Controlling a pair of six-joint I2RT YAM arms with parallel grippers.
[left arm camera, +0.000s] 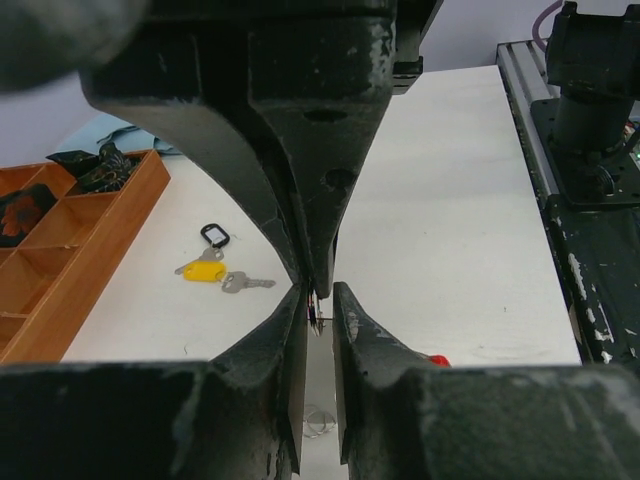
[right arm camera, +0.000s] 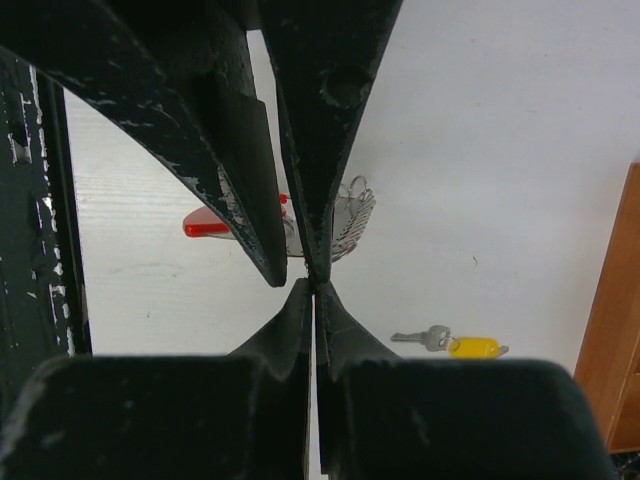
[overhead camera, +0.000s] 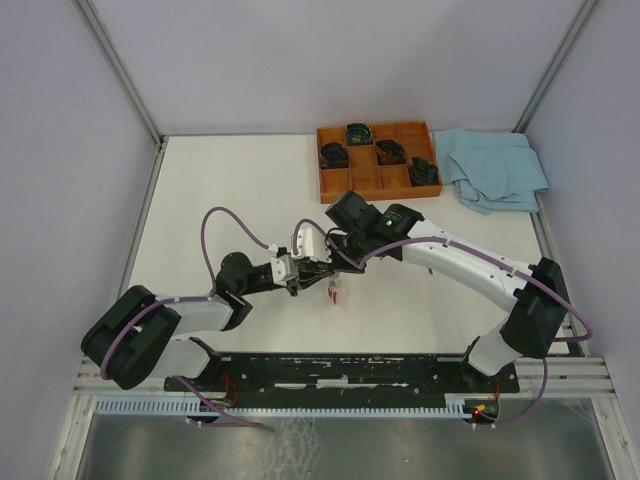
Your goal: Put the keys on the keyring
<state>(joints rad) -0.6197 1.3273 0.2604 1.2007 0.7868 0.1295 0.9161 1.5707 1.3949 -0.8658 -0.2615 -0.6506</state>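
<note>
Both grippers meet tip to tip above the table's middle. My left gripper (overhead camera: 316,272) (left arm camera: 318,300) has its jaws a narrow gap apart, and the keyring's thin silver wire (left arm camera: 316,314) spans that gap at the tips. The keyring's red band (right arm camera: 205,222) (overhead camera: 335,292) and silver metal (right arm camera: 355,215) hang beyond the left fingers (right arm camera: 250,150). My right gripper (right arm camera: 315,285) (left arm camera: 316,285) is shut, tips against the same wire; whether it pinches it is unclear. A yellow-capped key (left arm camera: 205,271) (right arm camera: 472,347) lies on the table. A plain silver key lies beside it.
Beside the yellow key lie a plain silver key (left arm camera: 245,284) and a small black oval loop (left arm camera: 215,236). A wooden compartment tray (overhead camera: 345,185) with dark items stands at the back. A blue cloth (overhead camera: 495,168) lies to its right. The black base rail (overhead camera: 340,368) runs along the near edge.
</note>
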